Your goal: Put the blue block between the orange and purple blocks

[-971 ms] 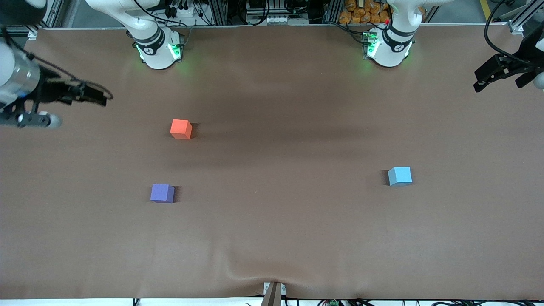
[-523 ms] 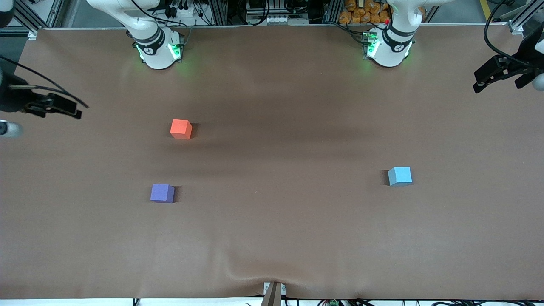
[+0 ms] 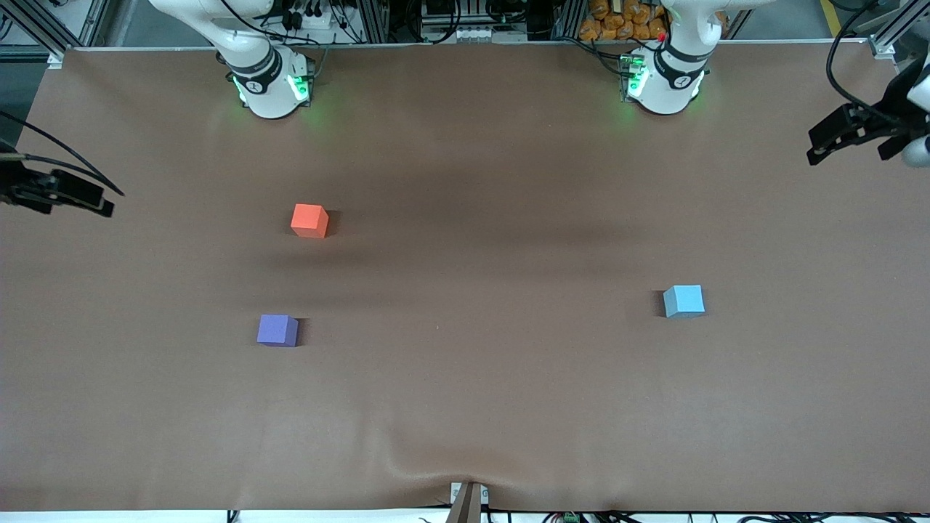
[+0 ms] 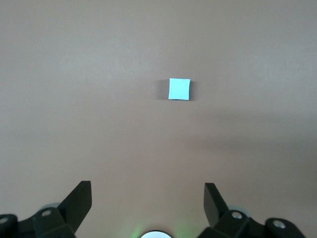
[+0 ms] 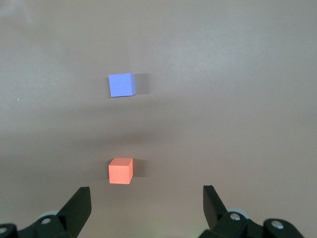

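A robotics laboratory: two white robot arm bases (image 3: 269, 87) and (image 3: 665, 80), each glowing with green status lights, are bolted along one edge of a wide table (image 3: 465, 407) covered in plain brown matting. Past the table's edge stand aluminium extrusion frames (image 3: 378, 18), bundled black cables (image 3: 305, 14) and power strips — the fittings of a test rig, not a home or shop. Three small coloured foam cubes — an orange block (image 3: 309, 220), a purple block (image 3: 277, 330) and a blue block (image 3: 683, 301) — sit spaced apart on the matting like trial props.
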### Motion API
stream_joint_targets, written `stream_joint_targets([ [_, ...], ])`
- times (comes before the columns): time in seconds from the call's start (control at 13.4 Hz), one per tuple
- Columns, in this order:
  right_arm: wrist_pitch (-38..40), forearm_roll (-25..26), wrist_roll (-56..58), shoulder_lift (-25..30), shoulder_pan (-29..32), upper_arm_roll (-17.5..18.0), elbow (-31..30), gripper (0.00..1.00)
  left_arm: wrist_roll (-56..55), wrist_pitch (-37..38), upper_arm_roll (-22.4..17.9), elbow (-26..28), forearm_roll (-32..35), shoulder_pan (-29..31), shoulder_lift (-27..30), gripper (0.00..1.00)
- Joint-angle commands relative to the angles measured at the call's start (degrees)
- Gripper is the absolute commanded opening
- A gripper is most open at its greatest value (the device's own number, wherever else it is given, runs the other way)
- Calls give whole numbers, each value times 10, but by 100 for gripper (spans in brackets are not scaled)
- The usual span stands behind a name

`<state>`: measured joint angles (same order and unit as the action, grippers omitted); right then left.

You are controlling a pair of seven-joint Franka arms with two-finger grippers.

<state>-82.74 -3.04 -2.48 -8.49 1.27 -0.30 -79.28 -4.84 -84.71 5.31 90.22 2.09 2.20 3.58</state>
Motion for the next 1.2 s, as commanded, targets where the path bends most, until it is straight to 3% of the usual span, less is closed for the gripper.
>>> stream_joint_targets([
  [0.0,4,12,6,-11,-8,4,0,100,12,-52,2,48,-9,4,-11,100],
  [0.22,7,13,0,-25,-2,3,-10,100,12,-188,6,154,-9,3,-10,100],
  [0.37,4,14,-1,-34,-7,3,-9,100,12,-318,8,243,-9,2,-14,100],
  [0.52,0,13,-2,-34,-10,3,-8,100,12,-442,8,299,-9,-1,-57,100],
  [0.75,20,12,5,-24,-1,1,-6,100,10,-548,8,297,-9,0,-169,100],
  [0.9,39,14,2,-14,1,0,-9,100,7,-570,8,287,-9,-1,-228,100],
  [1.12,22,15,-8,20,-4,2,-65,100,2,-569,9,281,-9,-4,-237,100],
])
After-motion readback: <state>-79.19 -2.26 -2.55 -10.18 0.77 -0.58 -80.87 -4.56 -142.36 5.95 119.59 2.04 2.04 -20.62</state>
